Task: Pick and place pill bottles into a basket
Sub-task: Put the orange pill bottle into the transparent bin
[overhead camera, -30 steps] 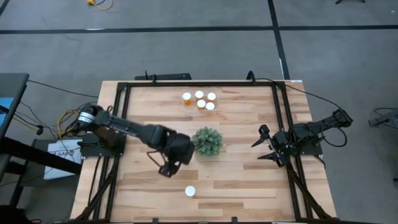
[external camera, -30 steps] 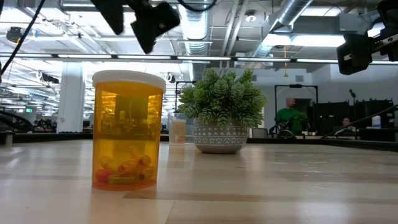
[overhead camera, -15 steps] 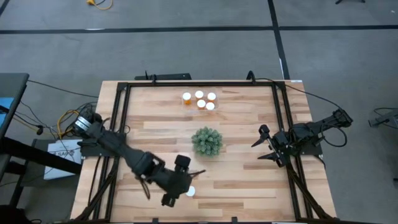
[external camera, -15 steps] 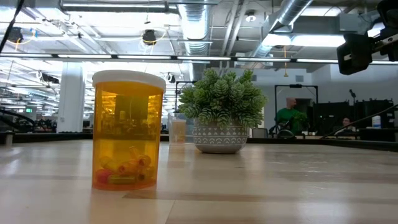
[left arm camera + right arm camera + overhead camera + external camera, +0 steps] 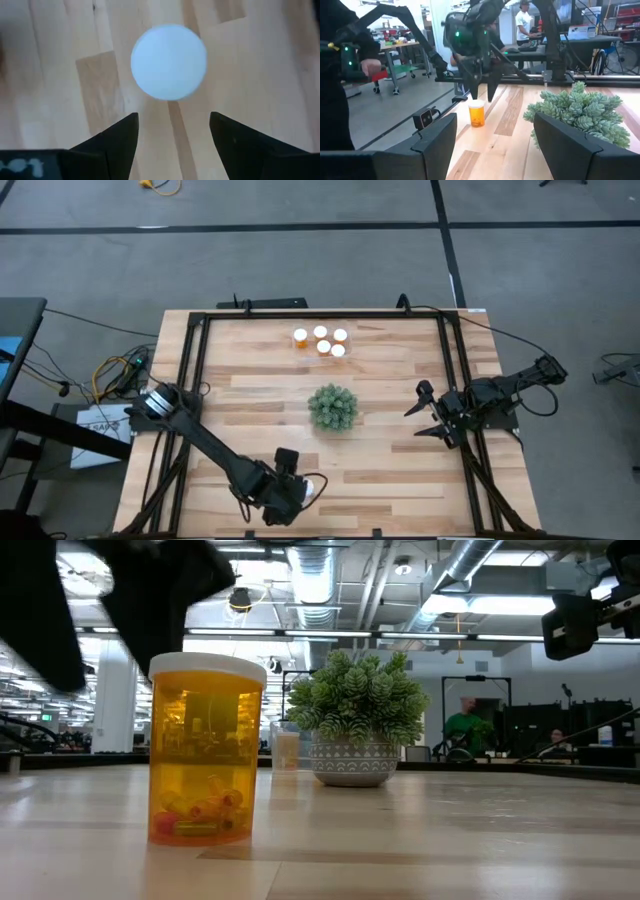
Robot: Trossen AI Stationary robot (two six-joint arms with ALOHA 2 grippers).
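Bottle work at the near edge: in the high view the left gripper (image 5: 303, 489) hangs over a lone pill bottle (image 5: 308, 488) near the table's front, while five more pill bottles (image 5: 321, 340) cluster at the far side, beyond the potted plant (image 5: 333, 408); the clear basket cannot be made out there, and the right gripper (image 5: 428, 413) waits at the right edge with its jaws spread. The low view shows that bottle (image 5: 207, 747) upright on the wood, orange translucent wall under a white cap, a few pills lying at its bottom, dark fingers (image 5: 160, 595) above it. The left wrist view looks straight down on the white cap (image 5: 169, 62), the two fingers (image 5: 114, 140) spread wider than the cap and not touching it. The right wrist view shows the left gripper (image 5: 483, 87) poised just over the bottle (image 5: 477, 113). I judge it light, rigid and smooth, easily tipped; a square pinch across the wall just below the cap should hold.
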